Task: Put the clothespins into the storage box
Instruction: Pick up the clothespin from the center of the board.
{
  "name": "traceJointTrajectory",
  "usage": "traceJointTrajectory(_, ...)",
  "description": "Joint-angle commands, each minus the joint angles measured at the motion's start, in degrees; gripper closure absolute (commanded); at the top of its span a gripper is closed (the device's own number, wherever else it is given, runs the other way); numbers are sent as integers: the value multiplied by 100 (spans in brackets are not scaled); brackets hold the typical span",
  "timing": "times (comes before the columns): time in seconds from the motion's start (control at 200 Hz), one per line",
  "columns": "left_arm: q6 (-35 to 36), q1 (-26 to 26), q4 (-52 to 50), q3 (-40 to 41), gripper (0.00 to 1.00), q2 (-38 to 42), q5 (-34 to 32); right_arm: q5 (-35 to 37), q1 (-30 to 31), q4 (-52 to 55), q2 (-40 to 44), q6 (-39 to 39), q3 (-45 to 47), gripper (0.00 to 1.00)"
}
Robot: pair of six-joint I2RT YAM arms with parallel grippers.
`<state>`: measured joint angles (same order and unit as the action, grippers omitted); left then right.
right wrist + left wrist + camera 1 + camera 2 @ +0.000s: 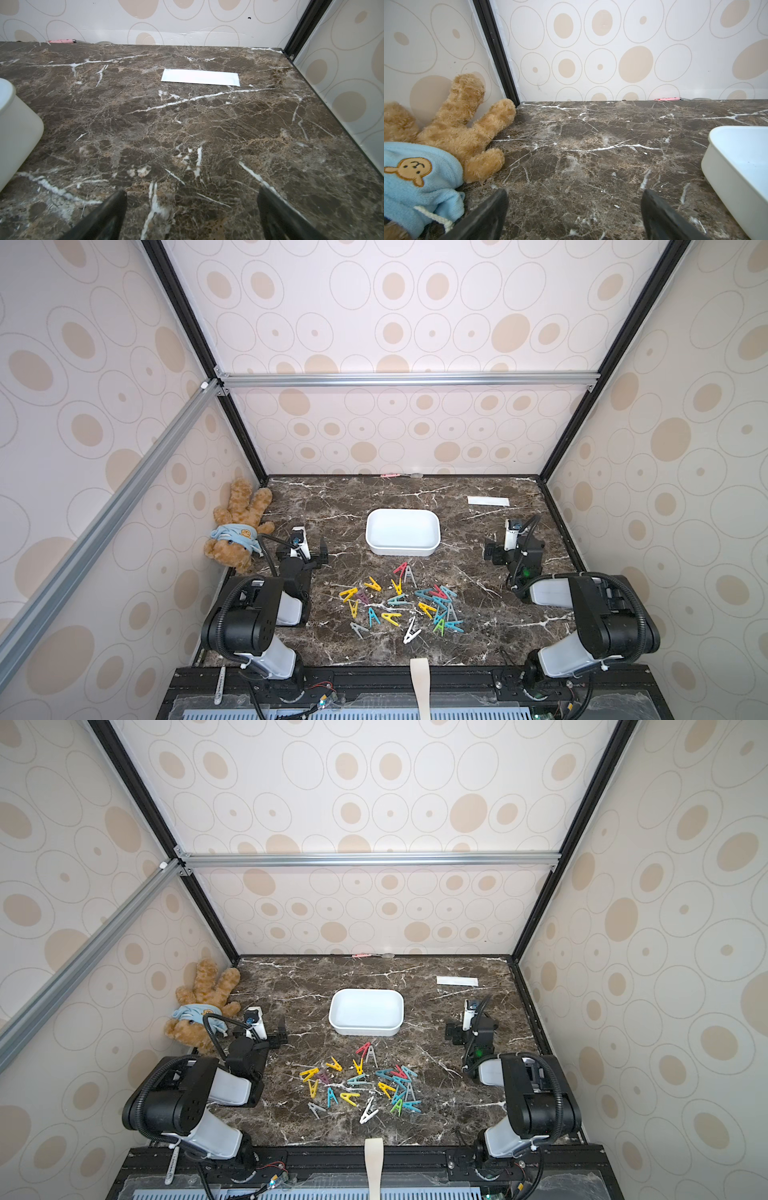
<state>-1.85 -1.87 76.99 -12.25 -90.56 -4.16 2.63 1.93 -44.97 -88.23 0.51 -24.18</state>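
Currently the clothespins (397,600) are lying scattered flat on the marble table (478,531), all at six o'clock from the storage box (402,551) and outside it. Their long axes are pointing every way. A white peg (411,630) is running from one to seven o'clock, and a red peg (400,568) is lying nearest the box. The box is sitting with its long axis running nine to three o'clock. The left gripper (574,193) is sitting at the box's nine o'clock, jaws spread wide and holding nothing. The right gripper (192,191), at three o'clock, is gaping likewise.
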Motion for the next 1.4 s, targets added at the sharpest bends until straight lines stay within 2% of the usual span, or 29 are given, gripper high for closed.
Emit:
traceJointTrajectory(0.0, 123, 46, 26, -94, 1, -5, 21, 44, 30, -20, -4, 45, -38, 0)
traceJointTrajectory(0.38, 123, 42, 97, -47, 1, 12, -4, 44, 42, -28, 5, 54, -25, 0)
traceJointTrajectory(0.49, 47, 40, 176, 85, 0, 292, -244, -60, 37, -105, 86, 111, -12, 0)
traceJointTrajectory(0.71, -173, 33, -1653, -515, 1, 1312, -1017, 397, 54, 2272, 1386, -261, -718, 2)
traceJointTrajectory(0.765, -264, 30, -2101, -752, 1, 1507, -1220, 254, 54, 3007, 1636, -406, -1014, 4)
traceJointTrajectory(0.835, -659, 36, -3230, -1270, 1, 1718, -1539, 48, 63, 4056, 1915, -705, -1411, 10)
traceJointTrajectory(0.935, -1235, -16, -5077, -2157, 1, 1748, -1655, -297, 100, 5239, 2318, -1094, -1773, 16)
traceJointTrajectory(1.025, -1501, -176, -6334, -2746, 1, 1687, -1584, -468, 231, 6077, 2749, -1300, -1853, 21)
traceJointTrajectory(1.196, -1620, -732, -7730, -3292, 4, 1692, -923, -643, 789, 7134, 3302, -1532, -1869, 30)
traceJointTrajectory(1.301, -1771, -1013, -8628, -3570, 20, 1614, -315, -398, 1646, 7652, 3348, -1678, -1964, 34)
traceJointTrajectory(1.396, -1960, -1227, -9263, -3591, 27, 1663, 47, -459, 2155, 7841, 3231, -1917, -1984, 35)
